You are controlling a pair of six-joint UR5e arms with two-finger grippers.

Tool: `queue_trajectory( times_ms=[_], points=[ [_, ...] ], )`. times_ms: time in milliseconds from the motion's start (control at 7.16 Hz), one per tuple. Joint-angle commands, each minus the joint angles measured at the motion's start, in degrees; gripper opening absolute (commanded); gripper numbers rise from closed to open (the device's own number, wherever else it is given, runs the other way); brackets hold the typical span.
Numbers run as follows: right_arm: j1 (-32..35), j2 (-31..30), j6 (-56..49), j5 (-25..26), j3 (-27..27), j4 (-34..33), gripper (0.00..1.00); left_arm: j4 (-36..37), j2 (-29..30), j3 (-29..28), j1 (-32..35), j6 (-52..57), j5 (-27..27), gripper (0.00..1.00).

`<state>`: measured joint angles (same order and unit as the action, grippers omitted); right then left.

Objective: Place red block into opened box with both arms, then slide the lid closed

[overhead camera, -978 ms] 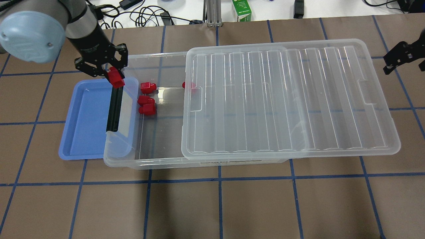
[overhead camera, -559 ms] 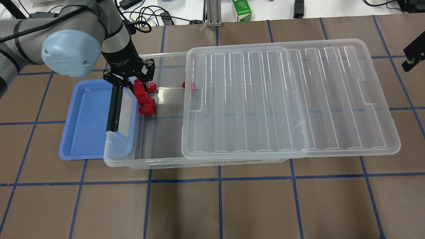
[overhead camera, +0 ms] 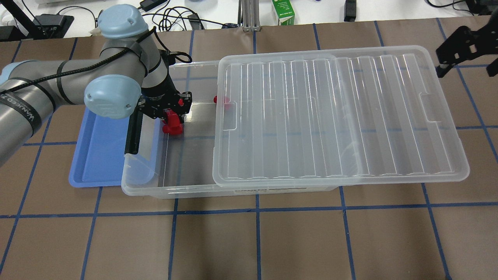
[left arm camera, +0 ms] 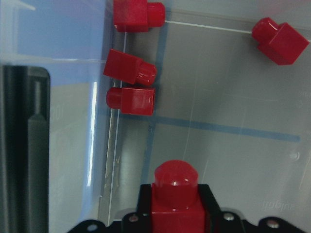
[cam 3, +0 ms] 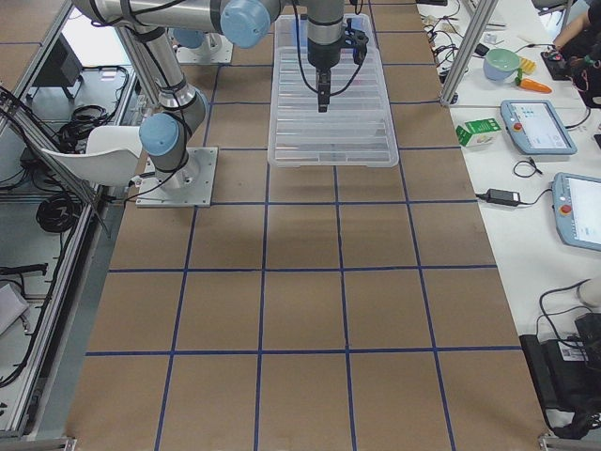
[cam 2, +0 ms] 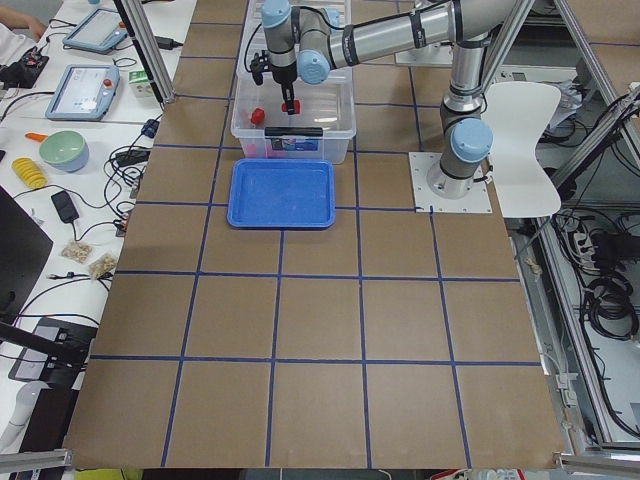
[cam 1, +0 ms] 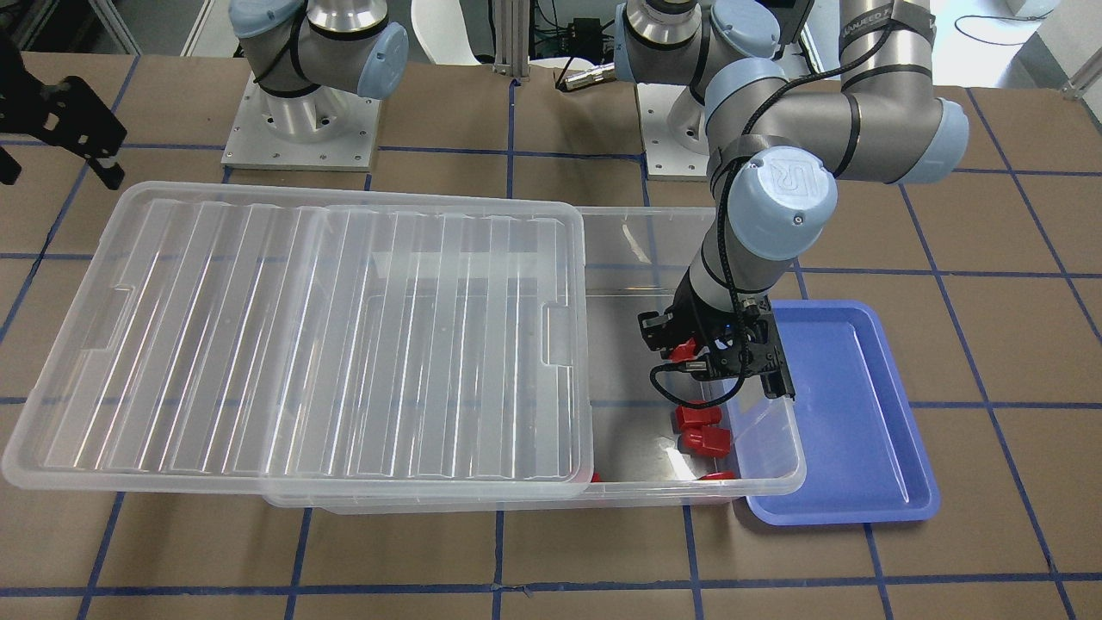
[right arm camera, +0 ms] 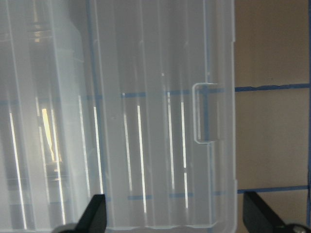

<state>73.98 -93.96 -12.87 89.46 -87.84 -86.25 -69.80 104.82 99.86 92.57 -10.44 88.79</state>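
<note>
Red block (left arm camera: 175,199) is clamped in the left tool (overhead camera: 168,111), stud pointing away from the wrist. It sits over the floor of the box (overhead camera: 171,192), just inside the latch-end wall, centre left of the overhead frame. Three loose red blocks (left arm camera: 130,68) lie close to that wall. A fourth block (left arm camera: 282,41) lies at the left edge of the lid (overhead camera: 338,116). The lid covers the box's right part and overhangs its right end, so the opening runs from the latch bar (overhead camera: 134,132) to the lid edge. The box's left end overlaps the blue tray (overhead camera: 97,155). The right tool (right arm camera: 176,213) is spread wide, holds nothing, and hangs over the lid's notched right edge.
</note>
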Motion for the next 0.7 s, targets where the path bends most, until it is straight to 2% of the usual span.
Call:
queue_trajectory(
  times_ms=[0,140,559],
  points=[
    [10.3,2.3,12.6,0.4,0.0,-3.3,1.00,1.4,2.0,0.8,0.0,0.5,-2.7,0.00],
    [13.5,4.1,17.0,0.8,0.1,-6.4,1.00,3.1,3.1,0.9,0.0,0.6,-2.7,0.00],
    [14.7,4.7,17.4,0.9,0.1,-6.9,1.00,6.1,6.6,0.9,0.0,1.5,-2.7,0.00]
  ],
)
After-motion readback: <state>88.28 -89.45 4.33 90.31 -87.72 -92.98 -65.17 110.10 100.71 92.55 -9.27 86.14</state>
